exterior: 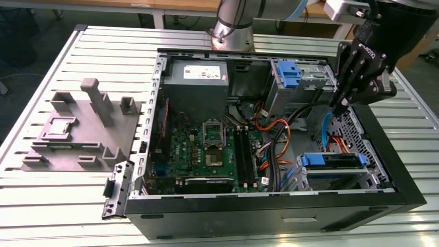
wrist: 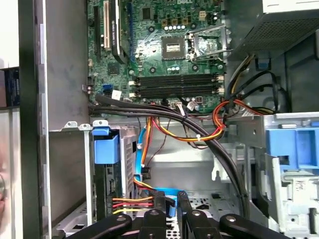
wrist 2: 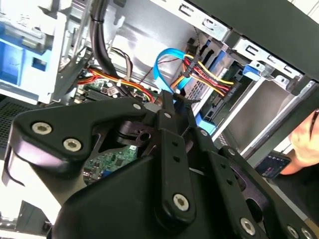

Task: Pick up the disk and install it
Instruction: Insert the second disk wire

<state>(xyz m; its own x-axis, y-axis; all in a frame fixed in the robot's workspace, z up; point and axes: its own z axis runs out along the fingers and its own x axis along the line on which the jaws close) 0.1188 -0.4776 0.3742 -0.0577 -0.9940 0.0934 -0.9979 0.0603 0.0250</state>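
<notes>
Exterior view: end effector [exterior: 341, 106] hangs over the open computer case [exterior: 274, 216], right side; the disk [exterior: 334, 160] sits in the near-right bay.
Second wrist view: fingers [wrist 2: 167, 107] closed together, gripping nothing.
First wrist view: disk [wrist: 110, 169] in its bay, apparently installed.

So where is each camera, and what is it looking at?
Exterior view: off the arm, looking down into the open computer case; shows the arm and hand.
First wrist view: on the arm, facing the motherboard; the hand shows.
Second wrist view: on the arm, behind the hand.
Both wrist views share the blue cable.
</notes>
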